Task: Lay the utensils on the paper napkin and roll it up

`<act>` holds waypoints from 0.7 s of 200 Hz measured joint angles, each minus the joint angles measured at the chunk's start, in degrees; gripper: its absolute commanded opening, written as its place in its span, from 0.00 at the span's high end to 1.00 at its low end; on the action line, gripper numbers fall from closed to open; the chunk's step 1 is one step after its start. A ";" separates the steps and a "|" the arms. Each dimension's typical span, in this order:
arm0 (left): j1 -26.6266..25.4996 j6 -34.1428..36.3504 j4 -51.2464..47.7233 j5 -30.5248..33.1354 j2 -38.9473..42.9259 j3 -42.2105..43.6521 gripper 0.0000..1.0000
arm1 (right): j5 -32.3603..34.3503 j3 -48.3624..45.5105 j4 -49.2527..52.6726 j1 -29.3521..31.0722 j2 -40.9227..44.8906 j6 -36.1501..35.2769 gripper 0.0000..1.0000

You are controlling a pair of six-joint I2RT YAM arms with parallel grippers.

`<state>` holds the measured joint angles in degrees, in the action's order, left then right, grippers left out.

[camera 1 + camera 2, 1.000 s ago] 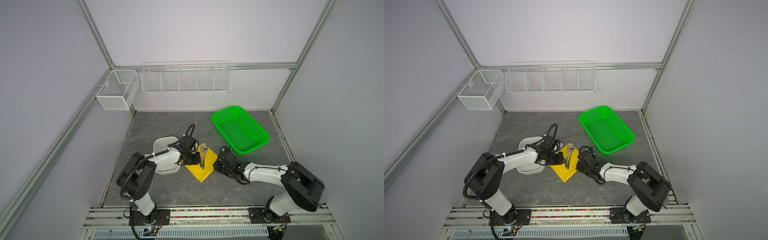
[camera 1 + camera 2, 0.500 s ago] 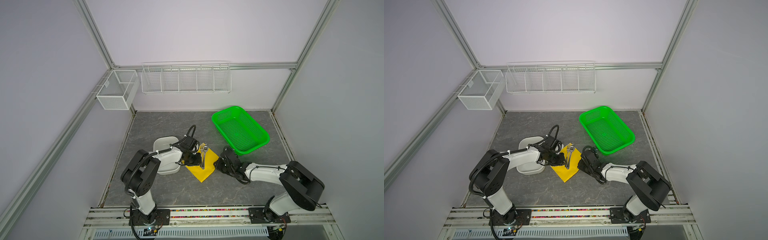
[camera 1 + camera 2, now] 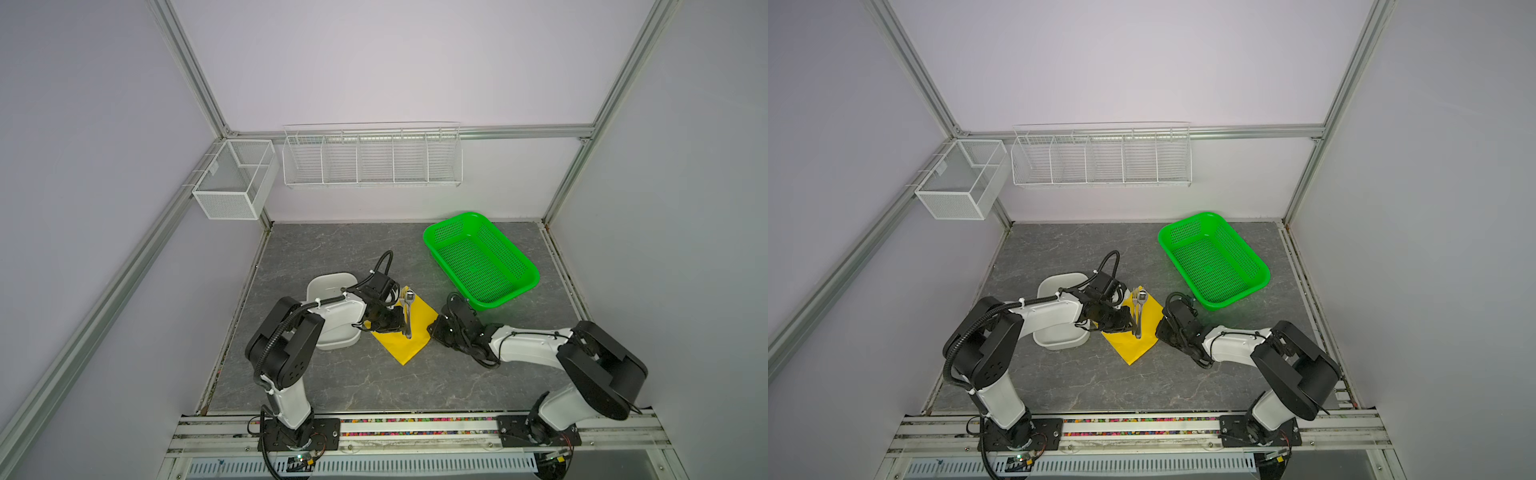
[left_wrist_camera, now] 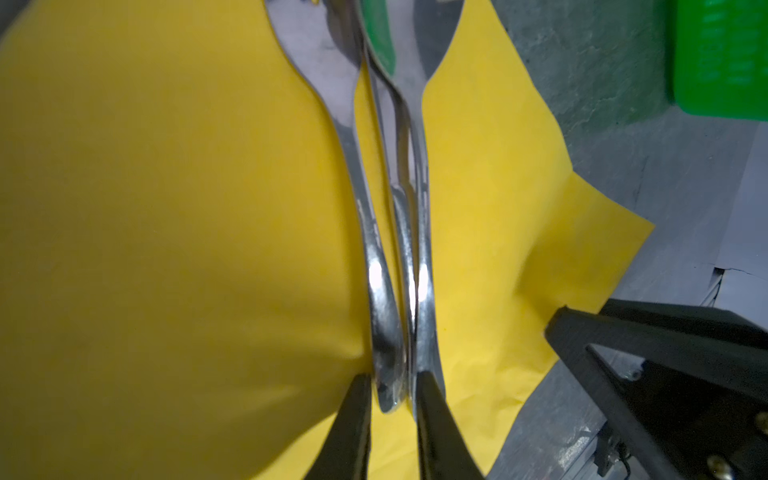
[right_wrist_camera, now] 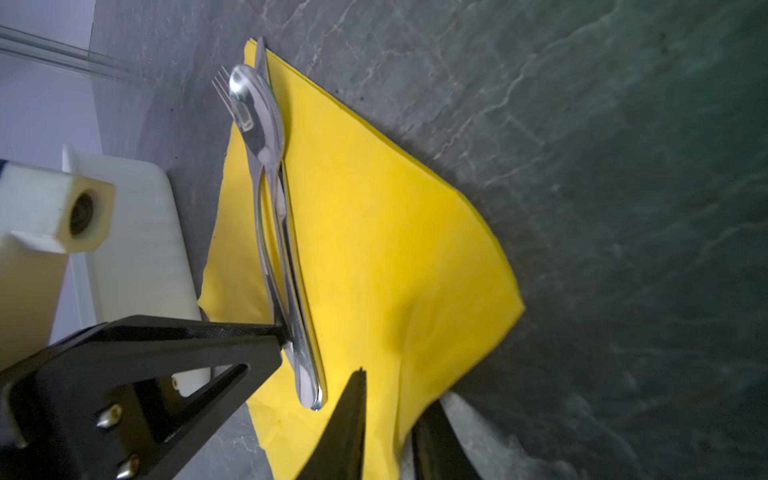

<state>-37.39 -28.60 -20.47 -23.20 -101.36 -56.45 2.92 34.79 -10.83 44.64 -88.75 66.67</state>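
The yellow paper napkin point(image 3: 409, 347) point(image 3: 1133, 345) lies as a diamond on the grey tabletop. The silver utensils point(image 3: 408, 311) point(image 3: 1139, 309) rest side by side down its middle; fork tines and a spoon bowl show at the far end. My left gripper point(image 4: 392, 376) point(image 3: 401, 326) is narrowly open at the near ends of the utensils point(image 4: 422, 270). My right gripper point(image 5: 390, 390) point(image 3: 432, 330) sits at the right edge of the napkin point(image 5: 395, 249). Its jaws stand narrowly open, one finger above the sheet and one under the lifted edge.
A white oblong tray point(image 3: 328, 282) point(image 5: 137, 232) lies just left of the napkin, under my left arm. A green perforated basket point(image 3: 478, 264) point(image 3: 1212, 262) stands at the back right. White wire racks point(image 3: 374, 158) hang on the back wall.
My right gripper has edged slightly toward the napkin's right edge. My left arm's elbow has shifted a little while its gripper stays on the utensil handles.
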 measured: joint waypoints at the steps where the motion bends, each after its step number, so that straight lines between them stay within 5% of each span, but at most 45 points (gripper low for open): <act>1: 0.00 0.00 -0.04 0.04 0.02 0.00 0.77 | 0.00 0.00 0.00 0.00 0.00 0.00 0.77; 36: 0.00 1.27 -3.15 2.93 5.92 0.92 0.74 | -0.22 0.00 0.02 -0.02 -0.02 -0.22 0.69; 78: 0.00 1.95 -6.43 7.69 16.83 2.29 0.74 | -1.44 -2.38 2.25 0.26 4.48 -1.36 0.42; 114: 0.61 1.44 -8.41 12.61 22.60 5.27 0.73 | -2.27 -3.93 10.43 3.78 14.25 -5.29 0.41; 140: 1.29 0.59 -8.81 15.96 24.96 6.01 0.72 | -5.92 -1.90 13.66 6.45 15.34 -9.94 0.48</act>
<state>-36.10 -28.01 -29.28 -7.25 -76.40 -50.43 -3.01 32.88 2.83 51.09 -73.41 56.73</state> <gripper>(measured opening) 0.277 0.545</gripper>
